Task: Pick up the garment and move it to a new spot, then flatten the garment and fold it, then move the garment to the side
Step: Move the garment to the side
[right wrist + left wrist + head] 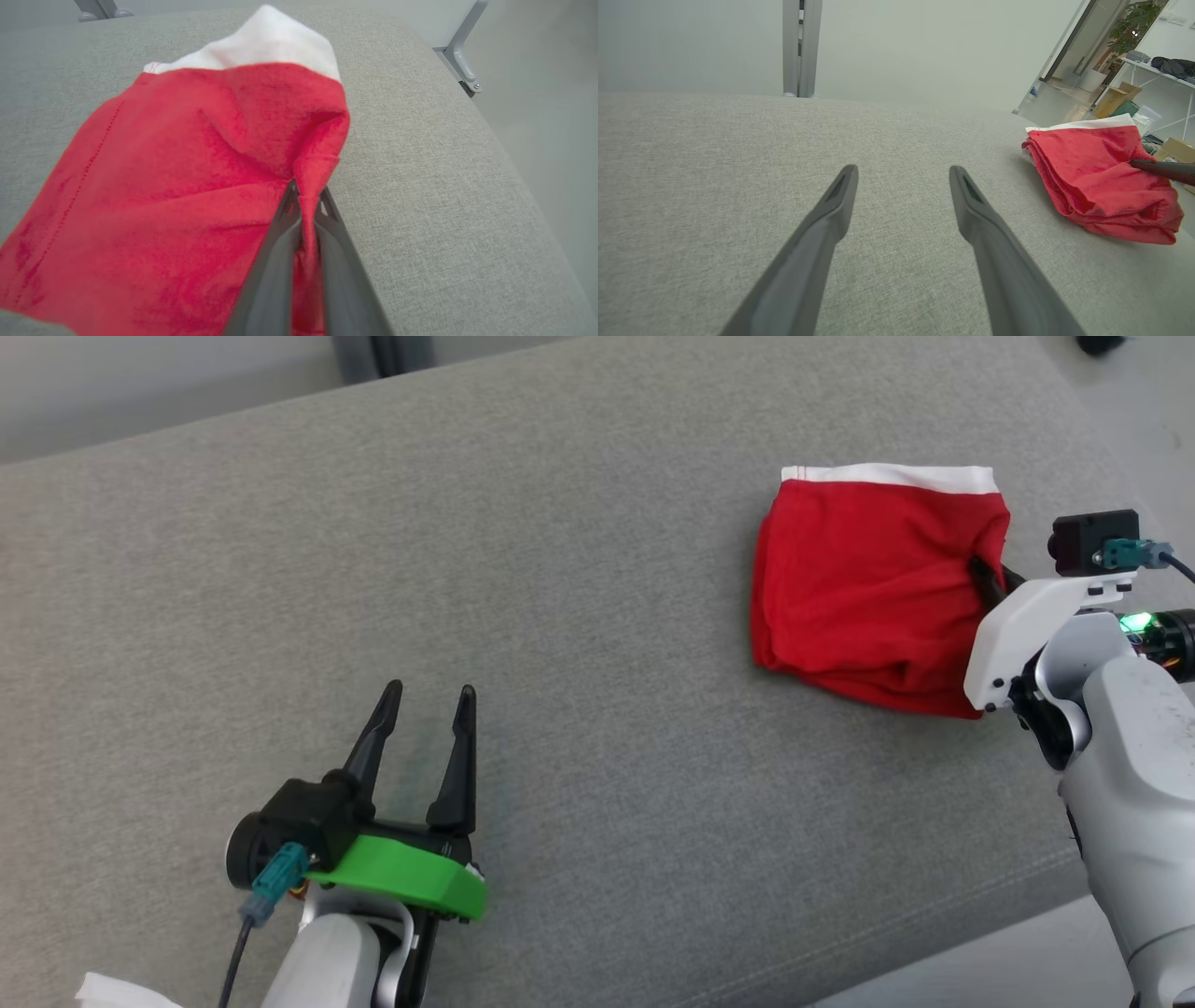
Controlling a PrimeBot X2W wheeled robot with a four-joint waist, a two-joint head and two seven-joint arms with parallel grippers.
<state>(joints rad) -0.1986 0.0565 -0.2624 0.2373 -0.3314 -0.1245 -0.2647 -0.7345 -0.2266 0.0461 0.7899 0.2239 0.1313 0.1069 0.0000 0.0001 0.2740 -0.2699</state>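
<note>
Nearest, at the left: left gripper (430, 689), fingers spread wide with nothing between them, above the grey upholstered cushion (560, 569). Well apart, at the far right of the same cushion: folded red garment (868, 579) with a white band (887, 476) along its far edge, lying in a loose, thick bundle. At its right edge: right gripper (307, 198), jaws pressed together, pinching a raised ridge of the red cloth between the fingertips.
</note>
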